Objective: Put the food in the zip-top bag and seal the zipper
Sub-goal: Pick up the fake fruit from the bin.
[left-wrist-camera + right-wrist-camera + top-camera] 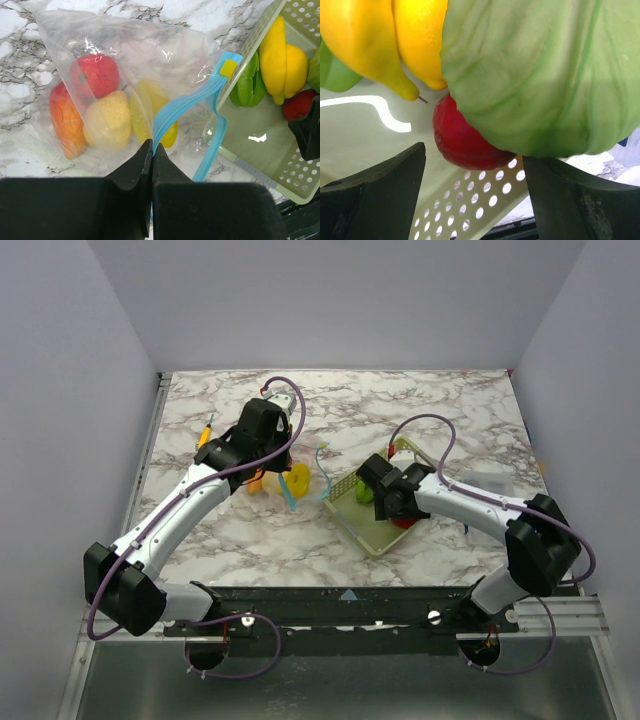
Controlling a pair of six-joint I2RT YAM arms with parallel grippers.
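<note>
The zip-top bag (150, 55) lies on the marble, its mouth open toward the basket. It holds red (95, 75), orange (65, 120) and yellow (112, 120) toy food. My left gripper (152, 150) is shut on the light-blue zipper (185, 102) partway along the bag's upper lip; it also shows in the top view (272, 468). My right gripper (474, 157) is open inside the mesh basket (485, 200), its jaws either side of a red fruit (465, 140). A big green vegetable (545, 75) and yellow fruit (370, 40) lie beside it.
The basket (378, 533) sits mid-table, right of the bag (295, 480). In the left wrist view it holds a green pepper (247, 85) and yellow fruit (280, 55). A small orange-yellow object (205, 433) lies at the far left. Walls enclose the table.
</note>
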